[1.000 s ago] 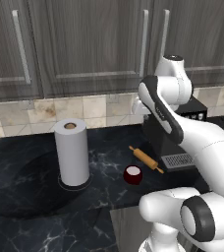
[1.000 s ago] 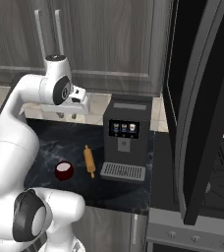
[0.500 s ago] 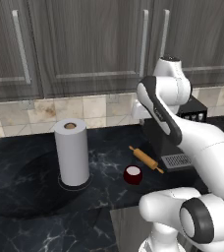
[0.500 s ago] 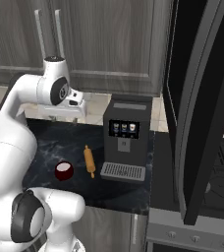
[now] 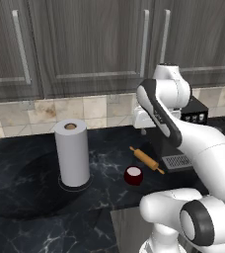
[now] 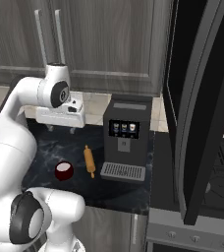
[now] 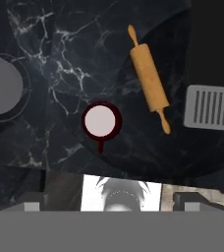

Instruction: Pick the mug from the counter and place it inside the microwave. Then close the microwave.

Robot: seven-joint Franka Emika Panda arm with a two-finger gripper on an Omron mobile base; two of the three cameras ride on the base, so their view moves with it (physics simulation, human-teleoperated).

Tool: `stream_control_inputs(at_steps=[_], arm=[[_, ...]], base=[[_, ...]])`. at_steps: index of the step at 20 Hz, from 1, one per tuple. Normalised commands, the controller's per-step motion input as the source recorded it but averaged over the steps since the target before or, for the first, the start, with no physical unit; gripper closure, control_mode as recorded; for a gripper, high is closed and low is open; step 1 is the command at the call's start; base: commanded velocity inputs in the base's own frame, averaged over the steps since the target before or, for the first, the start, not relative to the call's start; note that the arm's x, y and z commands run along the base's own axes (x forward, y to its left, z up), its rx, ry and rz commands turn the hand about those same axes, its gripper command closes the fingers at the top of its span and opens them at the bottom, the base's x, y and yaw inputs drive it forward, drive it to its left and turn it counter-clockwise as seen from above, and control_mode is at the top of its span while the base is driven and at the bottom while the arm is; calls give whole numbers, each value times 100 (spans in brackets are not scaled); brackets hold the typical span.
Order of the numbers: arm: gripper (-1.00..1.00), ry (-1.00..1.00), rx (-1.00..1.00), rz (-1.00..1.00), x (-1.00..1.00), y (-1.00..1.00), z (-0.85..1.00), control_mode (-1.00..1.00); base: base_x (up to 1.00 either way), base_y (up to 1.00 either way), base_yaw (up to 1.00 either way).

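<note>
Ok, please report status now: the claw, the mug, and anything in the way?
Claw high above counter, open or shut unclear. Mug upright on counter, untouched. Rolling pin lies close beside mug, apart; paper towel roll further off.

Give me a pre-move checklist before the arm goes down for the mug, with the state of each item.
1. Mug upright on the counter, opening up: ok.
2. Rolling pin apart from the mug: ok.
3. Paper towel roll well to the mug's side: ok.
4. Gripper high above the counter, nothing held: ok.
5. Gripper open wide enough: cannot tell.
6. Microwave door open: ok.
</note>
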Motion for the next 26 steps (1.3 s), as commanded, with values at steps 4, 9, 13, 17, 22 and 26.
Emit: stream_control_inputs(at_steps=[4,9,13,17,22,26], arm=[[-100,3,0,0,-8,2,-41,-100],[-100,0,0,0,-14,25,-64,-100],[-100,-3,0,0,-9,17,-61,-100],[-100,-12,0,0,0,10,-42,-100],[-100,-7,0,0,0,9,-25,-100],[-100,0,0,0,0,10,-1,-100]], base=[[0,0,0],[0,0,0],[0,0,0],[0,0,0],[0,0,0],[0,0,0]])
